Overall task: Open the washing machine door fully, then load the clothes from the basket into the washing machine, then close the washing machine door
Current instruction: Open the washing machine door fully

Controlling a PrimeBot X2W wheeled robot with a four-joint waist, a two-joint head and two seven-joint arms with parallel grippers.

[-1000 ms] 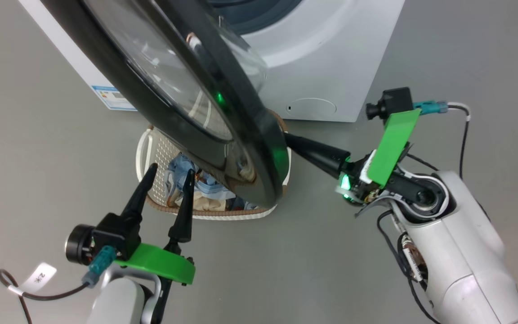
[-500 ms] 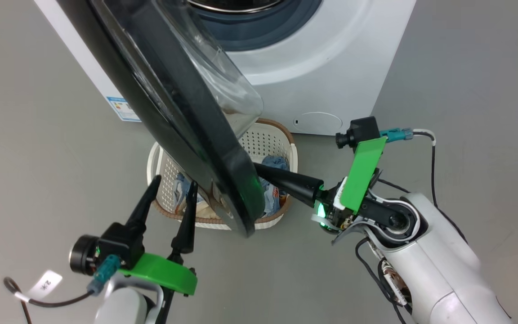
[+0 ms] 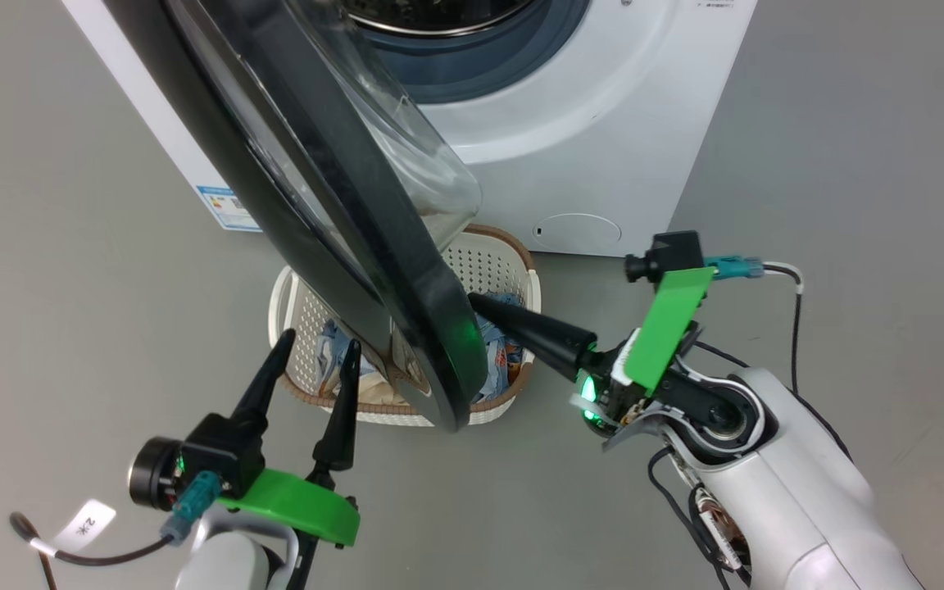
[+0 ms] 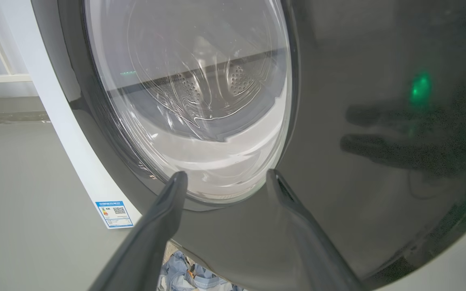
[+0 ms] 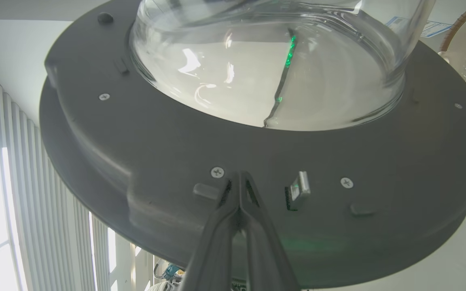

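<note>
Against the dark grey inner face of the door (image 5: 156, 133) sit the tips of the right gripper (image 5: 239, 174), pinched together and empty, just beside a screw (image 5: 217, 172) and left of the metal latch (image 5: 299, 190), near the door's free edge. Door is partly open, angled out from the washing machine (image 3: 603, 123) and hanging over the basket (image 3: 488, 260). Basket is below the right gripper's fingers, and the clothes (image 3: 495, 365) in it are directly under them. Left gripper (image 3: 318, 340) has its jaws spread wide and holds nothing; it hovers on the door's glossy outer side, close to the glass, and contact looks unlikely. Step in hand looks like pushing the door fully open; loading not yet begun. To do it well: push from the inner face near the free edge for leverage, follow the hinge arc so the tips don't slide off, steer clear of the latch. Door swings toward the left gripper, so that arm should clear out of the path first.
</note>
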